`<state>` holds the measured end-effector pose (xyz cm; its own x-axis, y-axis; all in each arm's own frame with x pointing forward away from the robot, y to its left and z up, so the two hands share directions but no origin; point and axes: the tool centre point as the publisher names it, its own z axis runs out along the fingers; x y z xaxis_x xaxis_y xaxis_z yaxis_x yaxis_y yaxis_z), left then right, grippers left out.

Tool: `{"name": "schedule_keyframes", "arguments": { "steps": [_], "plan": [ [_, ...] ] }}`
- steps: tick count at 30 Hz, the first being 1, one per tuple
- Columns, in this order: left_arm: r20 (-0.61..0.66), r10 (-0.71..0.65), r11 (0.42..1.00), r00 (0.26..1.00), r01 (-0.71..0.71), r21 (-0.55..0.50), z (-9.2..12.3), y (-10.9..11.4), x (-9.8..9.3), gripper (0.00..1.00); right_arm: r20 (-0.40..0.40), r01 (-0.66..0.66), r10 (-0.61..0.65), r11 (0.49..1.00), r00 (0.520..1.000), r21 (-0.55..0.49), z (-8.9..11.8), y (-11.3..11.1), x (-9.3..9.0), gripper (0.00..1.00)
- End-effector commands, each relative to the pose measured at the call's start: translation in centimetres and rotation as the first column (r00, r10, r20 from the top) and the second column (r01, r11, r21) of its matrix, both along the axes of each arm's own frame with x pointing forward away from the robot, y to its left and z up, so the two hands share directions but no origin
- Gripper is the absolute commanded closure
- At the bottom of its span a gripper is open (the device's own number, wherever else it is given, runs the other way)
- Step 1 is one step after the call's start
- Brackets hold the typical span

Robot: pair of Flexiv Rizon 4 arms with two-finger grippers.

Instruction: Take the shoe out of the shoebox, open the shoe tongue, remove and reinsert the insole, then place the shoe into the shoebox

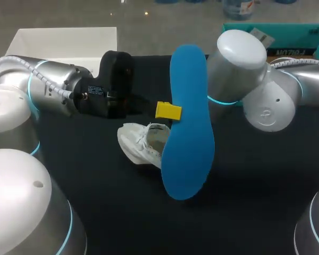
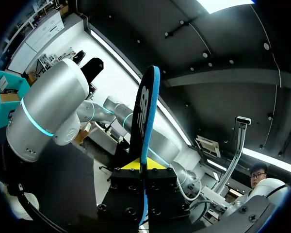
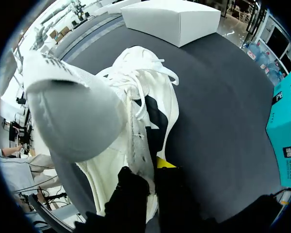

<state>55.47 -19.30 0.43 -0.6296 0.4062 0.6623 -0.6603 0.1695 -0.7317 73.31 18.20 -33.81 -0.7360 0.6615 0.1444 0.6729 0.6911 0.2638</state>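
My left gripper (image 1: 168,110) holds the blue insole (image 1: 189,122) upright above the table's middle, pinching one long edge. In the left wrist view the insole (image 2: 145,111) stands edge-on between the shut fingers of the left gripper (image 2: 144,167). The white shoe (image 1: 143,143) lies on the black table just under and left of the insole. In the right wrist view my right gripper (image 3: 151,177) is shut on the side wall of the shoe (image 3: 145,102) at its opening, laces ahead of it. In the head view the insole hides the right gripper.
The white shoebox (image 1: 64,40) stands at the back left edge of the table, also seen beyond the shoe as the shoebox (image 3: 172,19). A teal box (image 1: 276,34) sits at the back right. My right arm's large joints (image 1: 239,64) crowd the space behind the insole.
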Motion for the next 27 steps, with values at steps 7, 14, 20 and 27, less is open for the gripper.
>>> {"name": "schedule_keyframes", "arguments": {
  "steps": [7,14,20,27],
  "plan": [
    [-0.001,0.001,1.000,1.000,-0.001,-0.002,-0.1,-0.1,-0.1,1.00,-0.024,0.504,-0.508,0.847,0.861,0.169,-0.8,-0.6,-0.2,1.00],
    [-0.001,0.001,1.000,1.000,-0.001,-0.002,-0.1,-0.1,-0.1,1.00,-0.152,0.609,-0.590,0.771,0.793,0.186,-2.4,-2.1,-0.4,1.00],
    [-0.001,0.001,1.000,1.000,-0.001,-0.002,-0.1,-0.1,-0.1,1.00,-0.191,0.624,-0.596,0.764,0.780,0.167,-3.1,-2.7,-0.1,1.00],
    [-0.001,0.001,1.000,1.000,-0.001,-0.002,-0.1,-0.1,-0.1,1.00,-0.218,0.605,-0.574,0.788,0.789,0.114,-4.0,-2.5,0.7,1.00]
  ]
}}
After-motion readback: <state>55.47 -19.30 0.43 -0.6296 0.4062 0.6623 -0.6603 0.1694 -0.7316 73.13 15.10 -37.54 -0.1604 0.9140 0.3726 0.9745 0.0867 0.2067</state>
